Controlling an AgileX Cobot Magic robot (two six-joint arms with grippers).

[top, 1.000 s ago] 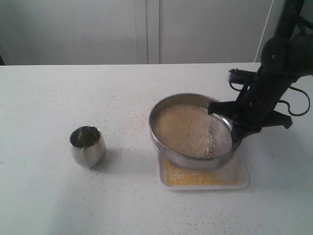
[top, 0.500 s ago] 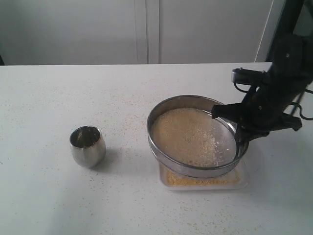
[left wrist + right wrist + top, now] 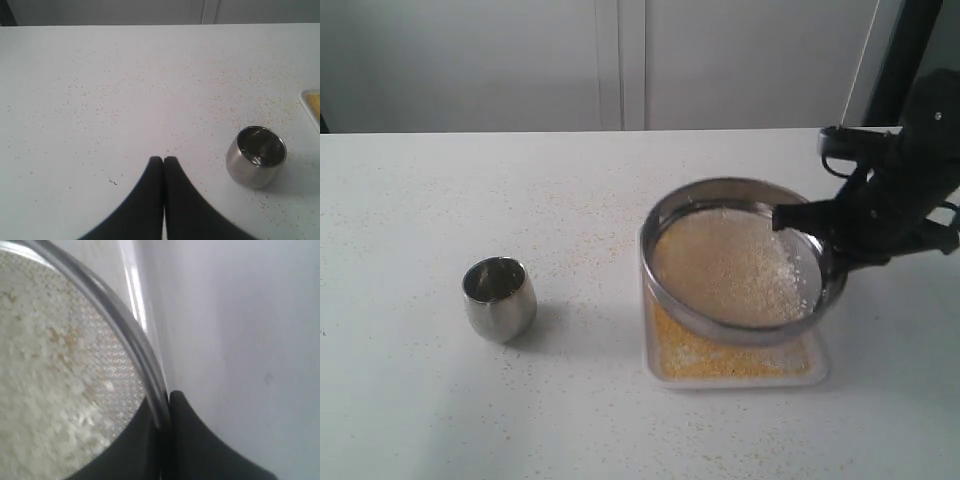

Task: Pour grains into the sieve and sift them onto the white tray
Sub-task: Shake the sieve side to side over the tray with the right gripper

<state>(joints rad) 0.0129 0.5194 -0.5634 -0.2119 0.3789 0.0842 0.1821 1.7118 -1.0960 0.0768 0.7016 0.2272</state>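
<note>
A: Why are the left jaws resting pressed together, empty, beside the cup [image 3: 256,156]?

B: Waiting clear, probably. The right jaws are pinching the rim of the sieve [image 3: 720,326], holding it over the white tray [image 3: 818,370] so the grains [image 3: 730,265] are sifting down.

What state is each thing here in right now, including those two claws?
sieve, lifted, tilted
white tray, lying flat under sieve
grains, pale ones in sieve, yellow ones on tray
cup, upright, looks empty
left gripper, shut, holding nothing
right gripper, shut on sieve rim
</note>
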